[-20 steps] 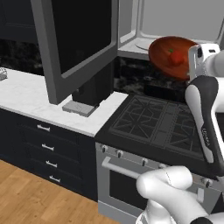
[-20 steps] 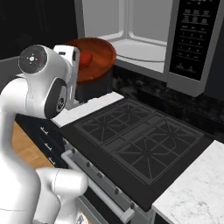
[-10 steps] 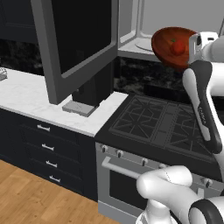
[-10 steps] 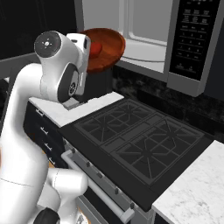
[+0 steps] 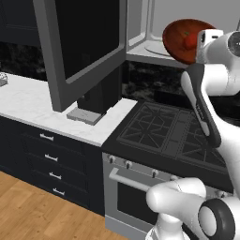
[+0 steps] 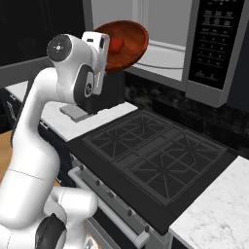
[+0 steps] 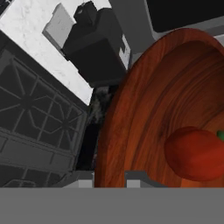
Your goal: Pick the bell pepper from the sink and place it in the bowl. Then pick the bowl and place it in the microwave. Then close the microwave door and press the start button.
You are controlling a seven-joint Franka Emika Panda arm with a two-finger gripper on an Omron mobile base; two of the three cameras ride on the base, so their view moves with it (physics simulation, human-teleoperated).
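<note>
The gripper (image 7: 109, 177) is clamping the bowl (image 6: 127, 43) by its rim. The bell pepper (image 7: 196, 153) is sitting inside (tilted bowl), hanging before the open microwave (image 6: 165, 46).

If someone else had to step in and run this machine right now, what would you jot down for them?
Gripper: fingers shut on the bowl's rim.
Bowl: held tilted in the air at the microwave opening, just outside the cavity.
Bell pepper: lying in the bowl.
Microwave door: swung wide open.
Done: pepper in bowl, bowl lifted.
Left: set bowl on the turntable, let go, close door, press start.
</note>
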